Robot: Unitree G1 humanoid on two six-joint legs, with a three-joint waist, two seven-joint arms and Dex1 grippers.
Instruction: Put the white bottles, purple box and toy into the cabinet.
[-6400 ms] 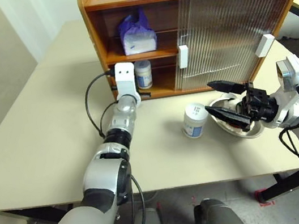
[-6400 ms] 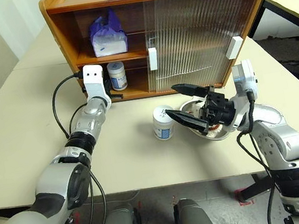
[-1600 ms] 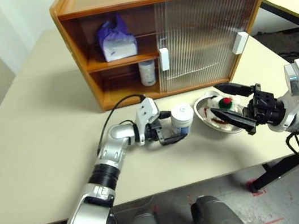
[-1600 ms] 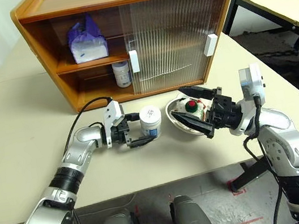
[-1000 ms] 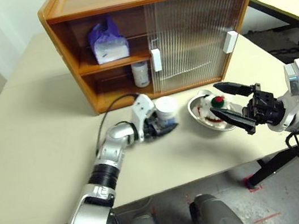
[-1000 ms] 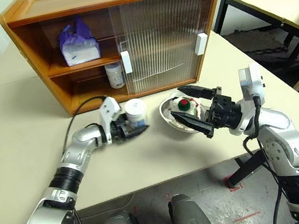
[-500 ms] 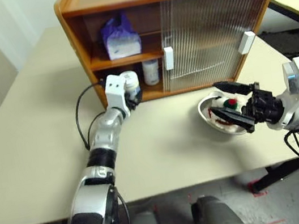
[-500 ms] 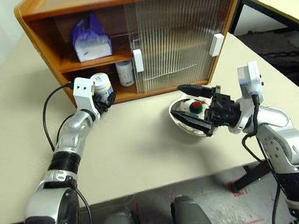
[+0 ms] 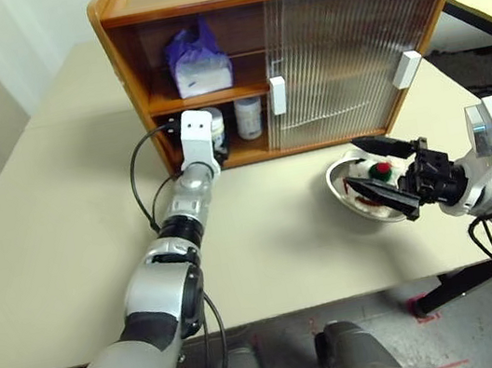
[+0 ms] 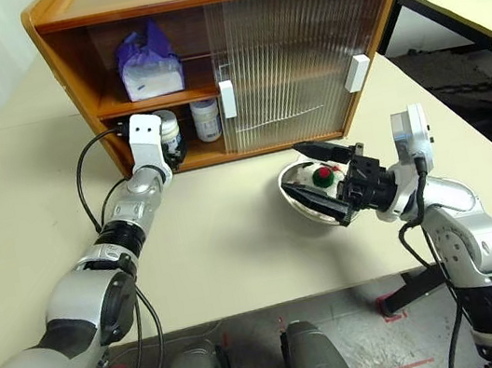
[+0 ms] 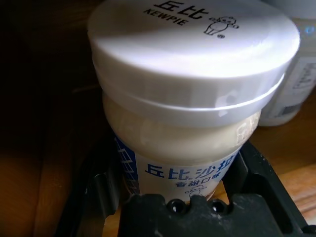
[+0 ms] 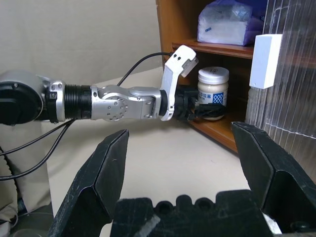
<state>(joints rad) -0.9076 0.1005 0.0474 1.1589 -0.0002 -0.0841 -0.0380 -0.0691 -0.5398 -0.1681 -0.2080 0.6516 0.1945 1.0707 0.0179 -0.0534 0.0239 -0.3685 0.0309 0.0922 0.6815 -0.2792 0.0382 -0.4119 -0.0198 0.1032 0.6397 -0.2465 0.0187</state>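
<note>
Cabinet [image 9: 292, 6] standing at the table's [image 9: 67, 242] far edge, left door slid aside, purple box [image 9: 197, 63] on its upper shelf and one white bottle [image 9: 250, 117] on the lower shelf beside the door handle. Second white bottle [image 11: 197, 98] pinched in the left pincer [image 10: 164, 146] at the lower shelf's open mouth; whether it rests on the wood, cannot tell. Toy [image 9: 370, 177] in the steel bowl [image 9: 346, 188] near the table's right edge, right pincer [image 9: 379, 176] spread wide and empty over it.
</note>
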